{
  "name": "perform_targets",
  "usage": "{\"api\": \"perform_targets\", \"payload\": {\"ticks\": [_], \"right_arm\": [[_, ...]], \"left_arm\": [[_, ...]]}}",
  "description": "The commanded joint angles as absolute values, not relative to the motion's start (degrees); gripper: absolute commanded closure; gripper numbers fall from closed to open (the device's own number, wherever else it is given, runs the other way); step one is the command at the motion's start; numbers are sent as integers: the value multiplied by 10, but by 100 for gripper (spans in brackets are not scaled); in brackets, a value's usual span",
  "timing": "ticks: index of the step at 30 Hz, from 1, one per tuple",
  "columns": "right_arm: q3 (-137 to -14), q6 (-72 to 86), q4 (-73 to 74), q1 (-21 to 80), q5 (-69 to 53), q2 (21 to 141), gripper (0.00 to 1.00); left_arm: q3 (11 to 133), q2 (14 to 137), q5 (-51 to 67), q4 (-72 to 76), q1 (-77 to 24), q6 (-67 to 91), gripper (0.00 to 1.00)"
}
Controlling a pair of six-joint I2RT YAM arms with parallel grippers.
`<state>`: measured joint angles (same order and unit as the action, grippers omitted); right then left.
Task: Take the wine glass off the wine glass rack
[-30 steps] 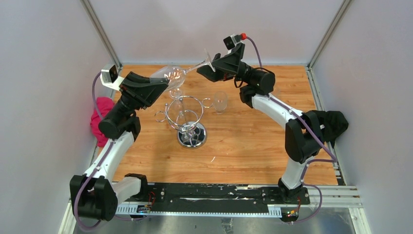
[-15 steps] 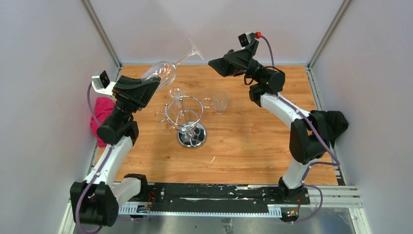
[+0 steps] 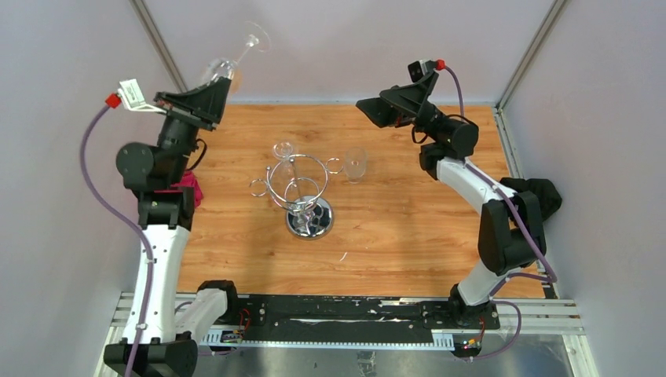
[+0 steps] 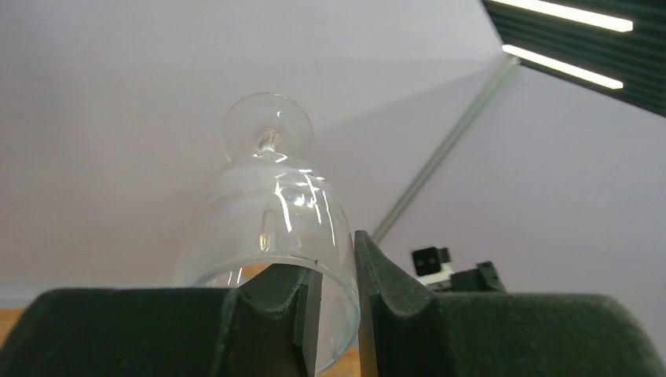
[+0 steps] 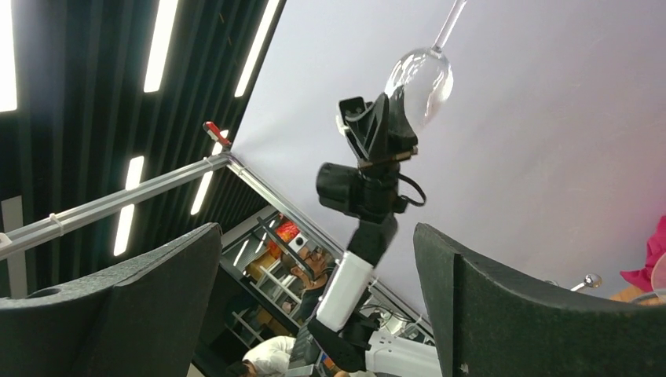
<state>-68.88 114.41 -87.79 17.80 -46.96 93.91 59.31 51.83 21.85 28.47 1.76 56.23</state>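
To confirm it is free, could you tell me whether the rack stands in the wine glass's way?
Nothing visible does: the wine glass, pinched at its rim by the left hand, is high and left of the wine glass rack, clear of its hooks.

Left gripper (image 3: 214, 88), which I have swung up and to the left, now carries the glass (image 3: 225, 66) high, well clear of the rack (image 3: 298, 184); right gripper (image 3: 366, 106) has left its foot and drawn back rightward
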Motion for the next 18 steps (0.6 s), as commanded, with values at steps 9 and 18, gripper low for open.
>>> {"api": "perform_targets", "payload": {"ticks": [9,18], "right_arm": [[-649,1128,-914,144,-497,931,3],[-639,1130,-914,128,-500,940,3]], "left_arm": [[973,723,7,-402,20,234,100],[1121,901,-43,-595,20,131,100]]}}
